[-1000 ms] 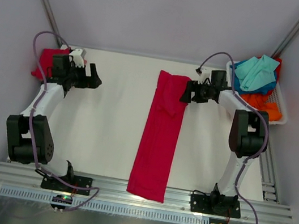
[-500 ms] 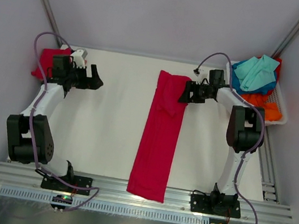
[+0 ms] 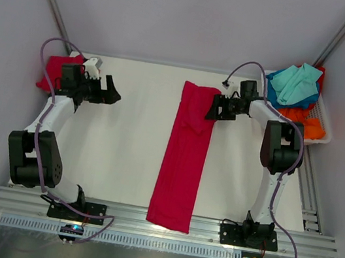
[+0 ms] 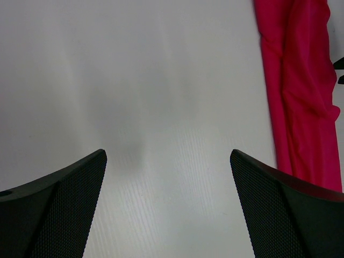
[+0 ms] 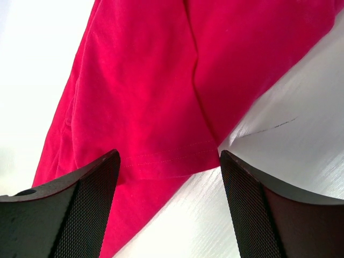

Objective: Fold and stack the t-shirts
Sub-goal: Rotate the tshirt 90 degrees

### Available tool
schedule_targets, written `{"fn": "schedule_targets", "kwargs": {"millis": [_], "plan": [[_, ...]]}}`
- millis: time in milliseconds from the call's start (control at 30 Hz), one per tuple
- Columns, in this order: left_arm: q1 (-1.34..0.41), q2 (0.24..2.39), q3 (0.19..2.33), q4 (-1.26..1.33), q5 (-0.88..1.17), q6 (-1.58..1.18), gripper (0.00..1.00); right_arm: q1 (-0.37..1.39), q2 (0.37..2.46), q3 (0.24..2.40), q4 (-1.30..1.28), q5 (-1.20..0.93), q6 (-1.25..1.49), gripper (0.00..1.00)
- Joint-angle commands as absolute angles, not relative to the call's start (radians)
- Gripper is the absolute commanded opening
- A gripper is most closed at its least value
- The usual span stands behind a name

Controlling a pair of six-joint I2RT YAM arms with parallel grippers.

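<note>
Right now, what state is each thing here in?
Middle shirt: folded into a long strip, lying flat.
Corner shirt: compact, partly hidden.
Basket: heaped with unfolded shirts.
Left gripper: open, holding nothing.
Right gripper: open, over the strip's far end.

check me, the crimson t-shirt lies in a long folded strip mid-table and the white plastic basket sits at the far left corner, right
No: the white plastic basket sits at the far right corner, as the top external view shows. The crimson cloth t-shirt lies in a long folded strip mid-table.
</note>
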State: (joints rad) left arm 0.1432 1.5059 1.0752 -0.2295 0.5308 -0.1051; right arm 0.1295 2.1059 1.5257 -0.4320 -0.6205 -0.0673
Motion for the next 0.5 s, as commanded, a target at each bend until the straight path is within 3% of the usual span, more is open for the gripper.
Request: {"fn": "schedule_targets", "kwargs": {"millis": [0, 400, 467], "plan": [[0.143, 1.494, 1.069, -0.224, 0.566, -0.114, 0.99, 0.137, 2.128, 1.586, -0.440, -0.617, -0.054, 0.79], [0.141, 1.503, 1.066, -0.218, 0.597, -0.124, 0.99, 0.137, 2.121, 1.580, -0.456, -0.583, -0.049, 0.78], [0.141, 1.503, 1.065, -0.216, 0.597, -0.126, 0.99, 0.137, 2.125, 1.582, -0.451, -0.587, -0.045, 0.65]]}}
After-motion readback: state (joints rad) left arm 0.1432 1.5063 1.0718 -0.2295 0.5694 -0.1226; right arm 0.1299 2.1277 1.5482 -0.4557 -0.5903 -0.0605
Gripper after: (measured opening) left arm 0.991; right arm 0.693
